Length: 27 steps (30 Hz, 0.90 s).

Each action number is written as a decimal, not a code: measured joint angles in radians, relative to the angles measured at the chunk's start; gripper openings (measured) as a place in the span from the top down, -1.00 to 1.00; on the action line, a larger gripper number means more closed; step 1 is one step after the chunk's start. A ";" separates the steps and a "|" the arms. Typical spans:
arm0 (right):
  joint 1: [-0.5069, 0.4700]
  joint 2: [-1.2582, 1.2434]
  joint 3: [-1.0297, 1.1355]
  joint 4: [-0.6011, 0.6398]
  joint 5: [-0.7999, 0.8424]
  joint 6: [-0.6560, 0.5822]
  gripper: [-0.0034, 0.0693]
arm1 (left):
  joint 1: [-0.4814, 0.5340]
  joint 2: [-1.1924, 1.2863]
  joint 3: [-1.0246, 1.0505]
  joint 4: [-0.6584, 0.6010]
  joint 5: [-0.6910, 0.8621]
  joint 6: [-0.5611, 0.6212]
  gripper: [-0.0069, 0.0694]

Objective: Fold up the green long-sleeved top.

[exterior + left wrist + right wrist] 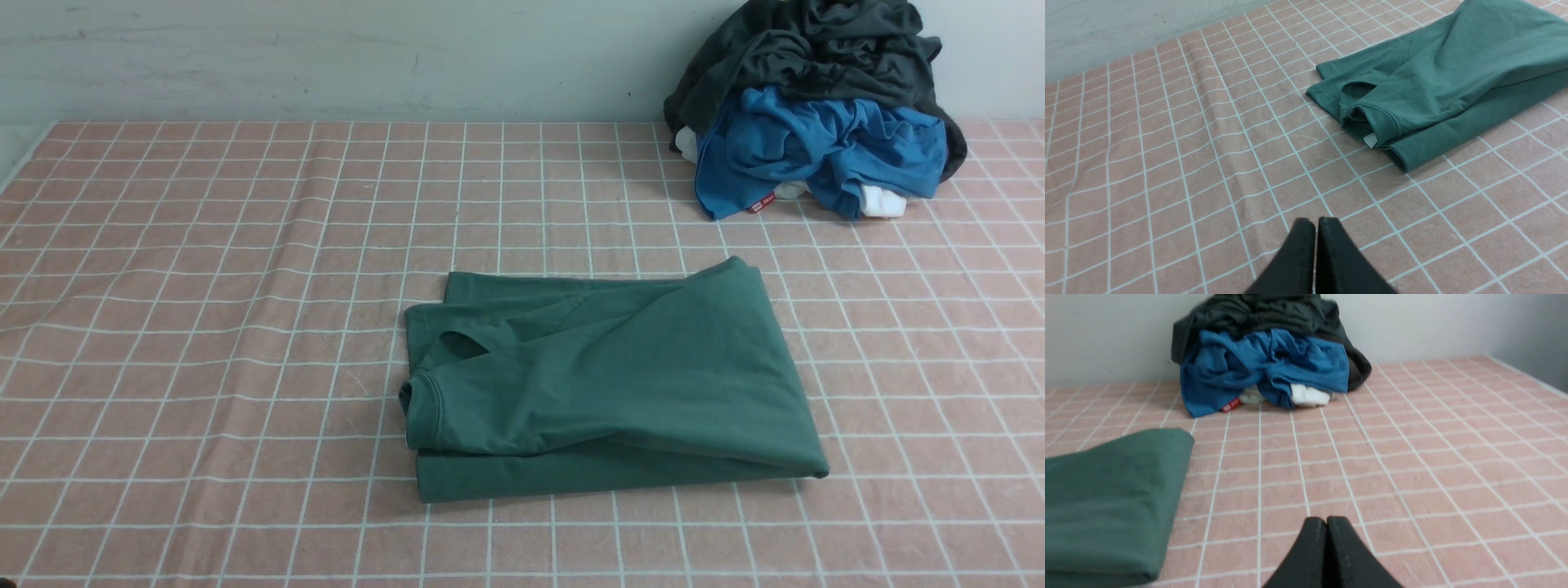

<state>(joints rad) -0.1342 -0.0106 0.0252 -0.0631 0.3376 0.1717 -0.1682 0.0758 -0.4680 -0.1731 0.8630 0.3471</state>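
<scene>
The green long-sleeved top [620, 384] lies folded; my left gripper [1315, 222] and right gripper [1326, 520] are pressed together, empty.

Looking like a test-lab laundry setup: pink white-gridded cloth [204, 327] covering the worktop, crumpled clothes pile [816, 106] sitting against a bare pale wall [326, 57].
</scene>
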 joint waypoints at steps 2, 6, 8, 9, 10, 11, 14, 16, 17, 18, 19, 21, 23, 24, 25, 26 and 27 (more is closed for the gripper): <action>0.001 0.000 0.000 -0.001 0.006 0.000 0.94 | 0.000 0.000 0.000 0.000 0.000 0.000 0.83; 0.019 0.000 -0.001 -0.002 0.011 -0.009 0.94 | 0.000 0.000 0.000 0.000 0.000 0.000 0.83; 0.033 0.000 -0.001 -0.002 0.012 -0.010 0.94 | 0.000 0.000 0.000 -0.001 0.000 0.000 0.83; 0.041 0.000 -0.001 -0.002 0.013 -0.010 0.94 | 0.000 0.000 0.000 -0.001 0.000 0.000 0.83; 0.047 0.000 -0.001 -0.002 0.013 -0.010 0.94 | 0.000 0.000 0.000 -0.001 0.000 0.000 0.83; 0.049 0.000 -0.001 -0.003 0.013 -0.010 0.94 | 0.000 0.000 0.000 -0.001 0.000 0.000 0.83; 0.074 0.000 -0.001 -0.003 0.015 -0.010 0.94 | 0.000 0.000 0.000 -0.001 0.000 0.000 0.83; 0.084 0.000 -0.001 -0.003 0.015 -0.010 0.94 | 0.000 0.000 0.000 -0.001 0.000 0.000 0.83; 0.094 0.000 -0.001 -0.003 0.015 -0.010 0.94 | 0.000 0.000 0.000 -0.001 0.000 0.000 0.83; 0.095 0.000 -0.001 -0.003 0.015 -0.010 0.94 | 0.000 0.000 0.000 -0.001 0.000 0.000 0.83; 0.099 0.000 -0.001 -0.003 0.015 -0.010 0.94 | 0.000 0.000 0.000 -0.001 0.000 0.000 0.83; 0.104 0.000 -0.001 -0.003 0.015 -0.010 0.94 | 0.000 0.000 0.000 -0.001 0.000 0.000 0.83; 0.104 0.000 -0.001 -0.003 0.015 -0.010 0.94 | 0.000 0.000 0.000 -0.001 0.000 0.000 0.83; 0.104 0.000 -0.001 -0.003 0.015 -0.010 0.94 | 0.000 0.000 0.000 -0.001 0.000 0.000 0.83; 0.104 0.000 -0.001 -0.003 0.015 -0.010 0.94 | 0.000 0.000 0.000 -0.001 0.000 0.000 0.83; 0.104 0.000 -0.001 -0.003 0.015 -0.010 0.94 | 0.000 0.000 0.000 -0.001 0.000 0.000 0.83; 0.104 0.000 -0.001 -0.003 0.015 -0.010 0.94 | 0.000 0.000 0.000 -0.001 0.000 0.000 0.83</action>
<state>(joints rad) -0.0302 -0.0106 0.0243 -0.0663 0.3527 0.1618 -0.1682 0.0758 -0.4680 -0.1739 0.8630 0.3471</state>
